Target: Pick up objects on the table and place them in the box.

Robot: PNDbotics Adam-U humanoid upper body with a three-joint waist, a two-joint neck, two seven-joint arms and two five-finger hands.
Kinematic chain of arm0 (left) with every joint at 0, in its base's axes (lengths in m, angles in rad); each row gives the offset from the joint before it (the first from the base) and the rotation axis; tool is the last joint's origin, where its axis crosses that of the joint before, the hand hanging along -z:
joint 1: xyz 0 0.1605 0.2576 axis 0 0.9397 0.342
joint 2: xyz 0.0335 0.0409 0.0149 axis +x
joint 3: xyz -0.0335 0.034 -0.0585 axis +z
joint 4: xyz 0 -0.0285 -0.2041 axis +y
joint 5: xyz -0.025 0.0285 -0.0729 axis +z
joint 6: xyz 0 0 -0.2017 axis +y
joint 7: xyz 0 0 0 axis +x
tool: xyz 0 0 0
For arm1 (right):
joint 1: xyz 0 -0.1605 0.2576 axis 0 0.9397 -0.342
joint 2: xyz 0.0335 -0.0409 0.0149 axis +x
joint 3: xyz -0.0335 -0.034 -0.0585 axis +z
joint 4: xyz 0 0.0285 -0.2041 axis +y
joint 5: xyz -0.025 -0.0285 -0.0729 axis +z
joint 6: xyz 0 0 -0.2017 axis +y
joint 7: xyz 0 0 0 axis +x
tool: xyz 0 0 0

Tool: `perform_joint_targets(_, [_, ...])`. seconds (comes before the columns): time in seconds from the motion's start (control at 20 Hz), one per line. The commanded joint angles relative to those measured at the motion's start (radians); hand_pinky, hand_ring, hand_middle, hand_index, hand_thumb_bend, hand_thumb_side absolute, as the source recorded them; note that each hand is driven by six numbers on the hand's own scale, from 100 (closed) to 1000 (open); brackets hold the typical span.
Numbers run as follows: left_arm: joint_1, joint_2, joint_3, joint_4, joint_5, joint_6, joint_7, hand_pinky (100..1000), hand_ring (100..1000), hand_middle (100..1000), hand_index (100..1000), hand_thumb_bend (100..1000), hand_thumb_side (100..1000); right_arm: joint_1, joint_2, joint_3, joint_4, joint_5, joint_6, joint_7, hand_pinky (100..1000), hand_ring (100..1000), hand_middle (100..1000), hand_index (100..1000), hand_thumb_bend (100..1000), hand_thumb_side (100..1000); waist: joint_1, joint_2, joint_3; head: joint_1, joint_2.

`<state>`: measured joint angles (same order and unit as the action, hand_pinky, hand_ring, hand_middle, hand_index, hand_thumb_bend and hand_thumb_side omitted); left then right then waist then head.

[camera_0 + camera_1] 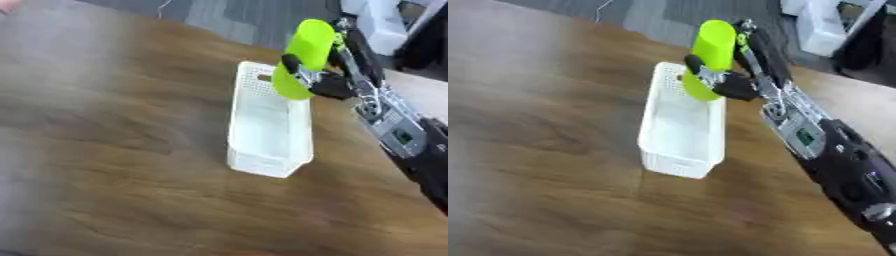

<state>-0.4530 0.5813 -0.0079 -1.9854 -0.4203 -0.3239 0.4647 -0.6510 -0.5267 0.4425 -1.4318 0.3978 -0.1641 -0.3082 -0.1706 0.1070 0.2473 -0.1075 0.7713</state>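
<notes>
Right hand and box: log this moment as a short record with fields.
surface: wooden table
box: white perforated box, upright on the table, nothing visible inside
object: lime-green cylinder, tilted, lower end over the box's far end
right hand: fingers curled round the cylinder, holding it above the box
left hand: not in view
stage: cylinder not yet released

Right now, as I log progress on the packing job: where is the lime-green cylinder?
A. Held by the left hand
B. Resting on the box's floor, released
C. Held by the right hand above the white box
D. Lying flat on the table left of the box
C: the right hand is curled round the lime-green cylinder, which is upright over the far end of the white box.
</notes>
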Motion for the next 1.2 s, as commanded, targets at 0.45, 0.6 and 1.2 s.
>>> perform_joint_targets(0.45, [-0.004, 0.015, 0.008, -0.015, 0.004, 0.002, 0.002, 483, 524, 696, 706, 609, 1000, 0.045, -0.031, 0.08, -0.217, -0.335, 0.078, 0.031, 100, 100, 100, 100, 314, 868, 0.009, -0.028, -0.007, -0.013, -0.001])
perform_joint_targets(0.6, [-0.005, 0.014, 0.006, -0.015, 0.002, 0.0, 0.002, 484, 525, 696, 706, 610, 1000, 0.036, -0.02, 0.081, -0.219, -0.311, 0.08, 0.032, 100, 100, 100, 100, 317, 866, 0.013, -0.027, -0.006, -0.005, -0.001])
perform_joint_targets(1.2, [-0.027, 0.008, 0.006, -0.015, 0.012, -0.001, 0.0, 484, 525, 697, 706, 613, 1000, 0.099, -0.035, 0.046, -0.145, -0.02, 0.045, 0.064, 100, 104, 388, 417, 301, 1000, 0.005, -0.017, 0.003, 0.002, -0.001])
